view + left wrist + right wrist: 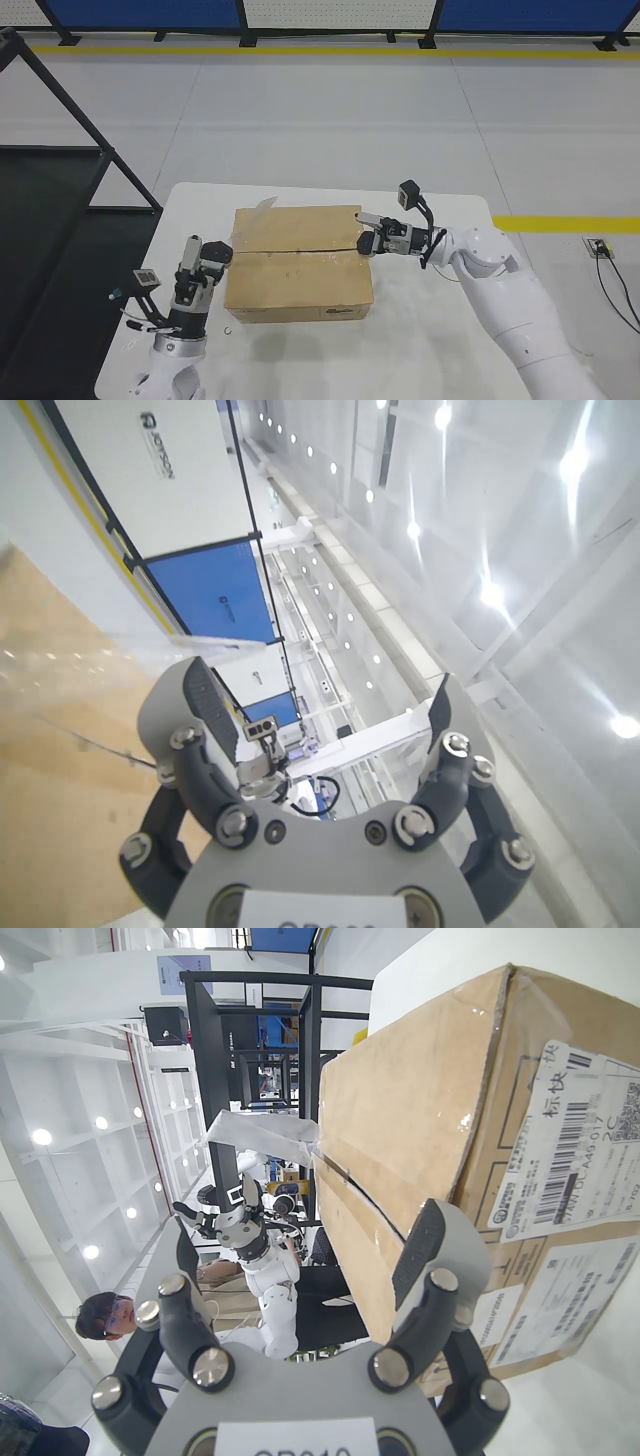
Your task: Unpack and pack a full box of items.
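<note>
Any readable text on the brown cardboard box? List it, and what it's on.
"标快": white shipping label on the brown cardboard box, end face.
"2C": same label.
"A49-017": same label, beside a barcode.
Remaining print and the lower white label: too small to read.

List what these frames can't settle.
- Box contents: top view, its closed top covers them.
- Right hand touching the box or not: top view too small; its own finger overlaps the edge in its wrist view.
- Left hand gap to the box: left wrist view cuts the box off.
- Small object by the box's front corner: top view, too small.
</note>
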You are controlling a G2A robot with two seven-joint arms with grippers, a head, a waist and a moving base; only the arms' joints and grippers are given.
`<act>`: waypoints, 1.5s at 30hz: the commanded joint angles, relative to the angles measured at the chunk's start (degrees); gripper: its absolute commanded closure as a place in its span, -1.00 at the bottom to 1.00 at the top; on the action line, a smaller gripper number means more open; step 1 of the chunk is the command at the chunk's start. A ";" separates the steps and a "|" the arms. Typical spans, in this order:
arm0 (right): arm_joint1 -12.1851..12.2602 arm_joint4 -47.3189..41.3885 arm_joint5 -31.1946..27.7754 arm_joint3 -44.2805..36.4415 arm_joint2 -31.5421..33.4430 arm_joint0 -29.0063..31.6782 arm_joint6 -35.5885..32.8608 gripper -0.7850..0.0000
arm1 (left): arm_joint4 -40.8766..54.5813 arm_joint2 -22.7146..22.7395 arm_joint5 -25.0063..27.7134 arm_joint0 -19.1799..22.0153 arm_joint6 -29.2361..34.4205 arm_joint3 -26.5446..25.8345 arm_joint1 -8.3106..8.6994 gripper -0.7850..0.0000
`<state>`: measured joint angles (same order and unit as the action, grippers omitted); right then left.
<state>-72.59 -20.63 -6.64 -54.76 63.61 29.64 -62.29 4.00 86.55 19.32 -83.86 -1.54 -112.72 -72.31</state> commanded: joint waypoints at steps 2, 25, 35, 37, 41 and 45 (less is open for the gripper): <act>-0.05 -0.21 -0.25 0.31 -0.12 -0.31 -0.07 -1.00 | -9.72 4.53 -1.07 -2.46 0.06 -0.41 0.50 -1.00; 0.48 -0.08 -3.77 -3.69 0.49 2.18 0.69 -1.00 | -32.59 9.72 -5.77 -2.19 10.30 3.13 1.95 -1.00; 0.56 -0.25 -3.68 -3.36 0.39 2.01 0.58 -1.00 | -44.97 11.19 -13.56 -3.81 -7.03 2.62 1.36 -1.00; 0.59 -0.39 -3.71 -3.12 0.44 1.98 0.49 -1.00 | -43.95 11.34 -15.42 -4.31 -9.49 3.32 1.09 -1.00; 0.58 -0.66 -3.76 -2.71 0.37 1.72 0.41 -1.00 | -43.32 11.72 -15.42 -5.42 -14.40 4.59 0.73 -1.00; 0.38 -0.72 -3.40 -2.06 -0.34 0.95 0.11 -1.00 | -34.77 13.48 -17.56 -5.92 -22.31 7.82 -0.14 -1.00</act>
<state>-72.15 -21.35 -10.14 -57.00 63.47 30.81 -62.12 -33.80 99.54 2.65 -89.76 -21.49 -105.92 -72.22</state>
